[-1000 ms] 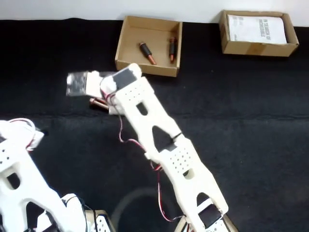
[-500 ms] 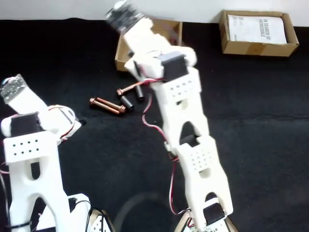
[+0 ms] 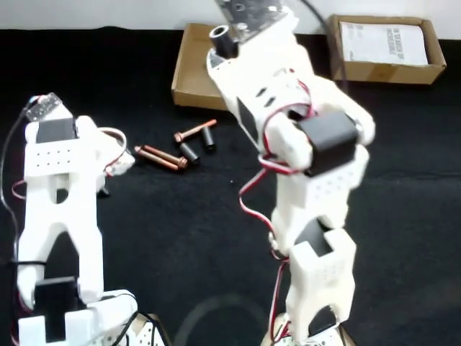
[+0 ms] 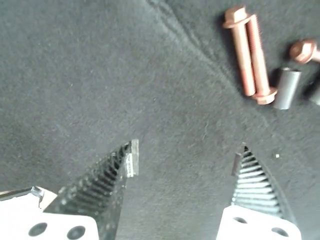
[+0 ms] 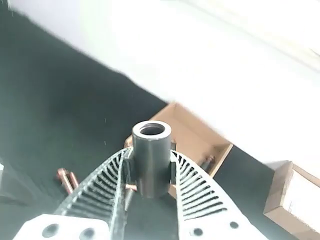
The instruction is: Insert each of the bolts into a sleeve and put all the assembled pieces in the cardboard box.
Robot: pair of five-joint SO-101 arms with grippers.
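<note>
Up by the box (image 3: 189, 72), right end effector (image 5: 150, 153) grips sleeve (image 5: 151, 136); left end effector (image 4: 187, 150) spread

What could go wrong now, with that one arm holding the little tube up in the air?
The right gripper pinches the sleeve just at its fingertips, high over the table; it might slip out, drop and roll away. The left gripper hangs open near two bolts lying pressed together, so it may grab both at once or knock the loose sleeve beside them.
</note>
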